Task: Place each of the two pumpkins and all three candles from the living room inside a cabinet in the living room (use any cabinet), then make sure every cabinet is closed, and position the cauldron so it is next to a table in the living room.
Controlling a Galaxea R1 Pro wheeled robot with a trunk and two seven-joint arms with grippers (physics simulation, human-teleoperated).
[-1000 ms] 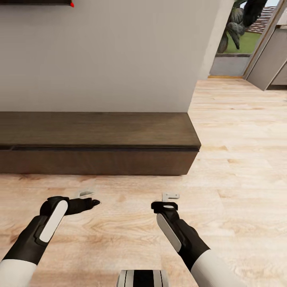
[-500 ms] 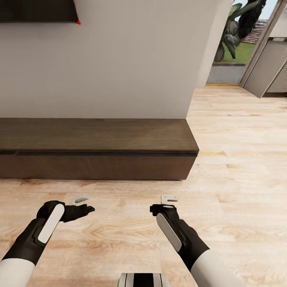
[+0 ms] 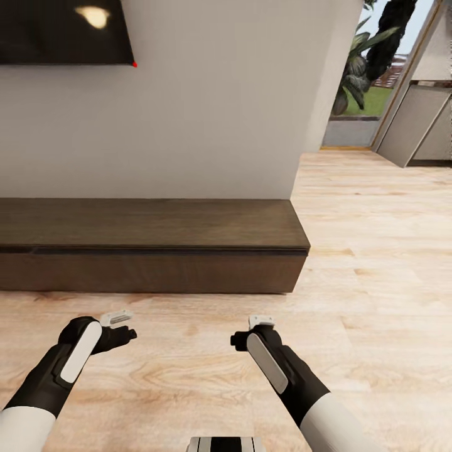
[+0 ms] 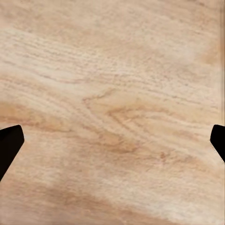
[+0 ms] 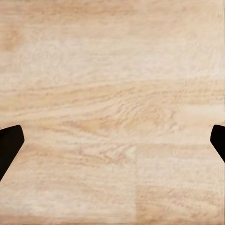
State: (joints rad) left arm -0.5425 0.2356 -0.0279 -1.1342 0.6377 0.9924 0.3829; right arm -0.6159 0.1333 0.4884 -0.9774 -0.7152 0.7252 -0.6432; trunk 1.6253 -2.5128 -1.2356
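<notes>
Cam tilted up; cabinet [image 3: 150, 248] shut.

Your two arms look alike: each has a white upper sleeve that gives way to a matte black forearm, and along each forearm runs a long white rounded inlay panel. Your left gripper [image 3: 119, 324] and right gripper [image 3: 257, 328] have black bodies tipped with small pale grey-white pieces. In your wrist cameras the fingertips [image 4: 9, 143] read as plain black wedges. A white-and-black striped trunk part [image 3: 226, 444] sits between your arms.
</notes>
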